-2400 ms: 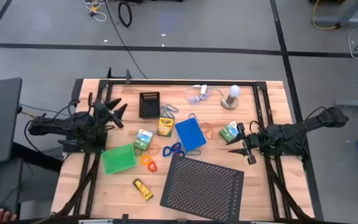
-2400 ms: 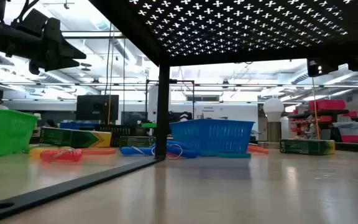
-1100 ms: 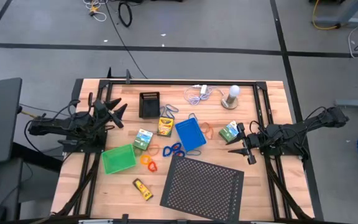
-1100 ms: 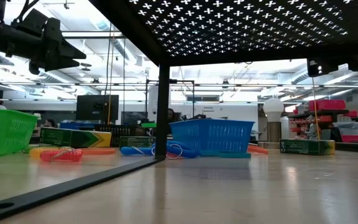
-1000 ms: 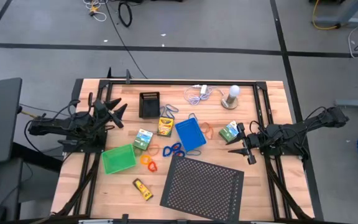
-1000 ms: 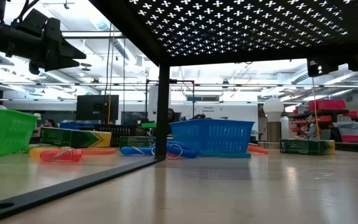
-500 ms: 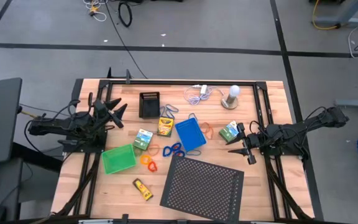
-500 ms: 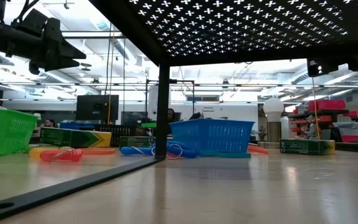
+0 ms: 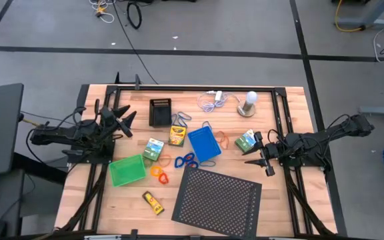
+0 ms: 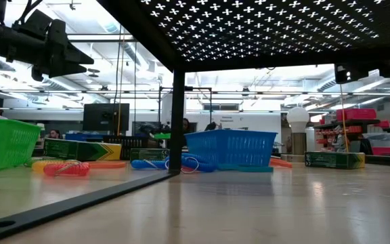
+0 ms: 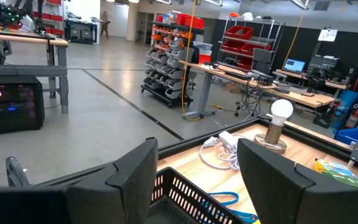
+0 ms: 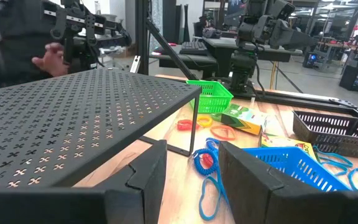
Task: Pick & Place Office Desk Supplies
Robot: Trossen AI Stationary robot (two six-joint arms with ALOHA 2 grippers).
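Office desk supplies lie scattered mid-surface, none yet sorted: the crayon box [image 9: 177, 135] beside the blue tray [image 9: 203, 145], a green-white box [image 9: 153, 149] just above the green tray [image 9: 127, 171], another green-white box [image 9: 246, 141] nearest my right gripper [image 9: 260, 157], coloured loops [image 9: 185, 160] between the trays, the yellow tube [image 9: 153, 202] alone near the front edge. The black tray [image 9: 160, 112] waits at the back. My left gripper [image 9: 120, 119] hangs at the left edge, jaws apart and empty; my right jaws likewise gape on nothing. I judge sorting has not begun, both arms parked clear of the work.
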